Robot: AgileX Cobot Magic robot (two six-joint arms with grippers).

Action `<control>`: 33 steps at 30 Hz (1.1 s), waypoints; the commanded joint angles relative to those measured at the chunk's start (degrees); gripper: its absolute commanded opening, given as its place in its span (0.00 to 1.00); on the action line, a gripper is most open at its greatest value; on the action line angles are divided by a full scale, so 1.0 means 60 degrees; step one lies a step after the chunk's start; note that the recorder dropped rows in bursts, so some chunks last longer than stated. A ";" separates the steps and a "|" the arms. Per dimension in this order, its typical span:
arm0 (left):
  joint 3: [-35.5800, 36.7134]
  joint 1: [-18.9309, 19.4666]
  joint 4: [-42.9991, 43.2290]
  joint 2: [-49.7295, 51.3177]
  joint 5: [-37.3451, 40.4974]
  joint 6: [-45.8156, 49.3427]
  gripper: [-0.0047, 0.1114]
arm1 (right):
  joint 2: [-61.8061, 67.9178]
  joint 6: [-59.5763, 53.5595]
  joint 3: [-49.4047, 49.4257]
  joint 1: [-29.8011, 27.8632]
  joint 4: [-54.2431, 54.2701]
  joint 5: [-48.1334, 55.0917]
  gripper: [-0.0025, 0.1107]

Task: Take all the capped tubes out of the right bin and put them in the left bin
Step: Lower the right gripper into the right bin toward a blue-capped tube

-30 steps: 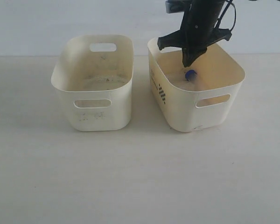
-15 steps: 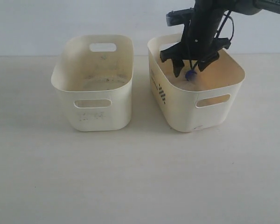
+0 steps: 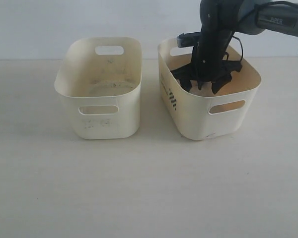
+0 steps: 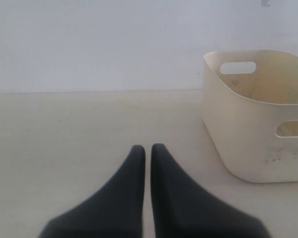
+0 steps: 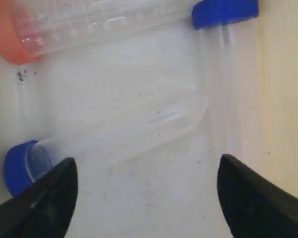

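Two cream bins: left bin, right bin. Three capped tubes: one orange-capped tube upper left, one blue-capped tube lower left, a second blue-capped tube upper right.

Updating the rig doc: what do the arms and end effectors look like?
The matte black left end effector has two smooth fingers, broad at the base and tapering to rounded tips. The black right end effector has similar wedge-shaped fingers. Its grey arm link bears small lettering, unreadable here, and a thin black cable loops beside the wrist.
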 commanded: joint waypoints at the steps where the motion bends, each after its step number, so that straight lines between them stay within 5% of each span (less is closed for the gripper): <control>1: -0.0035 0.0003 -0.0060 0.0004 -0.0043 -0.0091 0.08 | 0.0012 0.0605 0.0002 -0.0007 -0.0025 0.0058 0.67; 29: -0.0035 0.0003 -0.0060 0.0004 -0.0043 -0.0091 0.08 | 0.0432 0.2367 0.0002 -0.0007 -0.0087 -0.0276 0.66; 33: -0.0035 0.0003 -0.0060 0.0004 -0.0043 -0.0091 0.08 | 0.0432 0.2434 0.0002 -0.0007 -0.0110 -0.0276 0.51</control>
